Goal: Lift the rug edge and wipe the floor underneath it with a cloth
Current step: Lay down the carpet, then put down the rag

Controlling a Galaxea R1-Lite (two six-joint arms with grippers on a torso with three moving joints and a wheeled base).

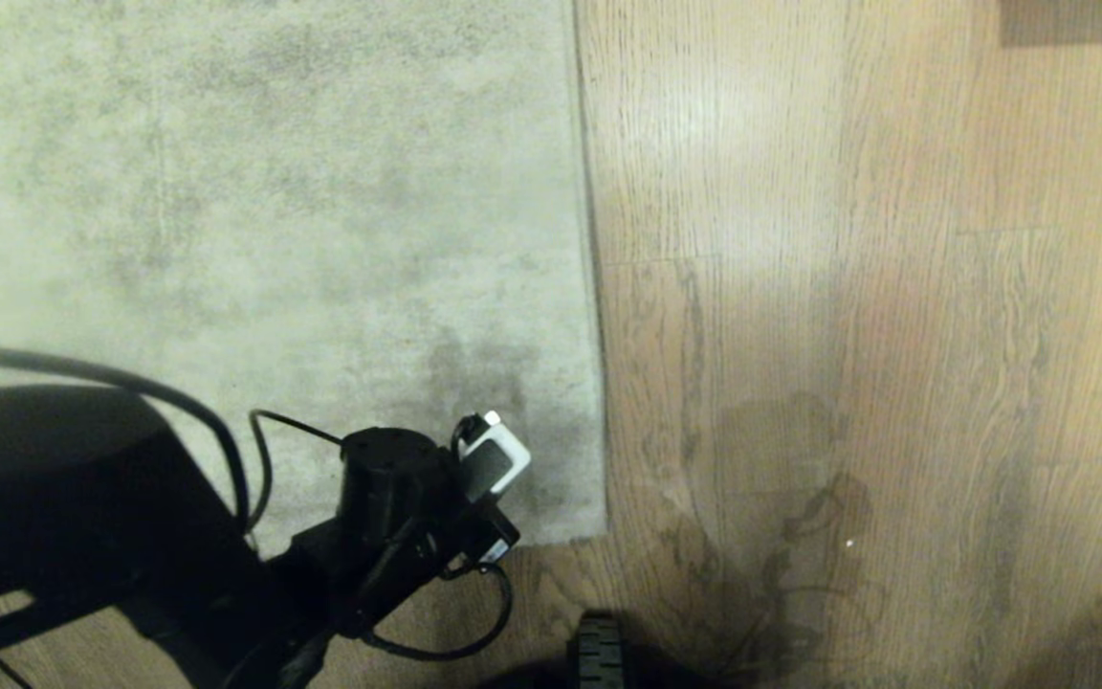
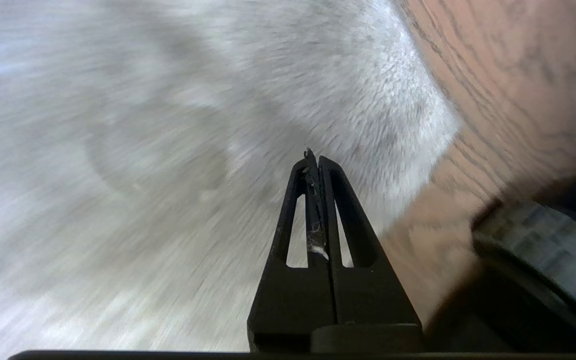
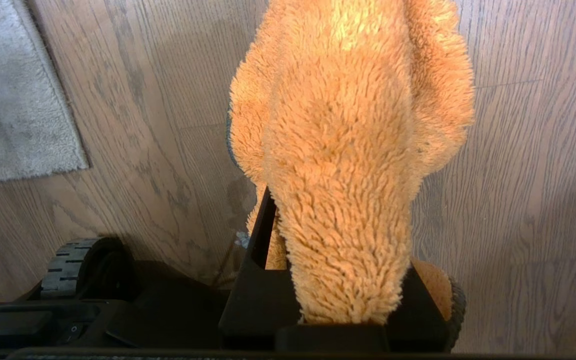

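The rug edge (image 1: 593, 383) runs down the middle of the head view and ends in a corner that lies flat on the floor (image 1: 848, 335). My left arm (image 1: 398, 498) hangs over that corner. In the left wrist view the left gripper (image 2: 314, 159) is shut with nothing in it, a little above the rug's pile (image 2: 218, 125) and near the corner (image 2: 448, 132). My right gripper (image 3: 338, 200) is shut on the orange cloth (image 3: 348, 100), which droops forward over the fingers above the bare floor (image 3: 518, 200). The rug's corner (image 3: 28, 130) lies off to one side of it.
The robot's base and a black wheel (image 3: 70, 265) sit close to the rug's corner; the wheel also shows at the head view's bottom edge (image 1: 599, 655). Cables loop round the left arm (image 1: 226, 450). A darker patch (image 1: 1082, 21) sits at the far right on the floor.
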